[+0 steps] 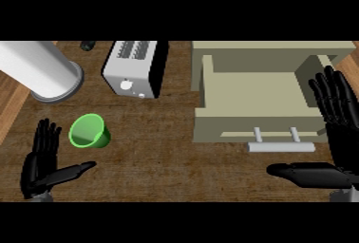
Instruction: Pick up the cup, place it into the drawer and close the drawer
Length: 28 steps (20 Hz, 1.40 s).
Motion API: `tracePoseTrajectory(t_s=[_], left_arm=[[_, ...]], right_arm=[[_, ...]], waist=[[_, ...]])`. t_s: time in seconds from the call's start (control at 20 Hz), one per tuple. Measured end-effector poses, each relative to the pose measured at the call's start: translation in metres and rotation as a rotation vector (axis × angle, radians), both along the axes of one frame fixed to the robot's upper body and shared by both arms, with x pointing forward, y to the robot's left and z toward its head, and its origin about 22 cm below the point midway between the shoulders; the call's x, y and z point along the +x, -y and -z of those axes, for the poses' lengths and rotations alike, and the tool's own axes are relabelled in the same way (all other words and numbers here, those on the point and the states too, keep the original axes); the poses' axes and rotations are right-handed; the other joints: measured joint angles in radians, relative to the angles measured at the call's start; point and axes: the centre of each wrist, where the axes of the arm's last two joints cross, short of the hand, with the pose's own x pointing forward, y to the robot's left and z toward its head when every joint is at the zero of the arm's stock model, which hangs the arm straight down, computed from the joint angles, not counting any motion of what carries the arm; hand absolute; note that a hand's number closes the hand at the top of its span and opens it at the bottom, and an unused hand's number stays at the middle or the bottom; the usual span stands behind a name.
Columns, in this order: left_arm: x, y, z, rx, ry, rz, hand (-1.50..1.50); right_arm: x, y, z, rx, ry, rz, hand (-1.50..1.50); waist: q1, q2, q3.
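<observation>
1. Two black hands come in from the lower edge of the head view, both with fingers straight and the thumb spread out sideways, neither holding anything.
2. The left hand (41,163) stands at the lower left of the brown counter (161,156), fingers pointing up the view.
3. The cup (89,131) (bright green, upright, its open mouth seen from above) sits on the counter just beside the left hand's fingertips, to their right, not touching them as far as the view shows.
4. The right hand (335,142) is at the far right, its fingers running up alongside the right wall of the drawer (252,95).
5. The drawer is beige and pulled open, its inside bare, with a pale bar handle (280,146) on its front, just left of the right hand.
6. A silver toaster (133,66) stands behind the cup, and a white cylinder with a grey base (42,71) lies at the upper left, well apart from the drawer.
</observation>
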Motion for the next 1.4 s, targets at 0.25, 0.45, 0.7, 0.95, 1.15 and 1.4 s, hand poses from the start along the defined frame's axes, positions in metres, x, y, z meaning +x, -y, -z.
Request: tracePoseTrajectory(t_s=[0.25,0.45,0.7,0.95,1.15,1.4], left_arm=[[0.002,-0.005,0.028,-0.019,-0.003,-0.005,-1.50],[0.006,-0.011,0.045,-0.020,0.008,-0.014,-1.50],[0.010,-0.024,0.056,-0.028,0.032,-0.020,-1.50],[0.012,-0.021,0.066,-0.024,0.041,-0.031,-1.50],[0.013,-0.026,0.066,-0.016,0.023,-0.027,-1.50],[0.017,-0.024,0.066,-0.017,0.022,-0.022,-1.50]], right_arm=[[-0.003,-0.002,0.005,0.000,0.003,-0.003,-1.50],[-0.003,0.002,0.008,0.003,0.001,-0.005,-1.50],[-0.003,-0.001,0.006,0.000,-0.002,-0.013,-1.50],[-0.003,0.000,0.000,-0.002,0.001,-0.020,-1.50],[-0.004,-0.005,-0.001,-0.001,0.002,-0.031,-1.50],[-0.001,-0.001,-0.004,0.001,0.004,-0.038,-1.50]], waist=[[-0.001,0.000,0.000],[-0.002,0.000,0.000],[-0.005,0.001,-0.001],[-0.012,0.004,-0.002],[-0.016,0.005,-0.002],[-0.019,0.007,-0.003]])
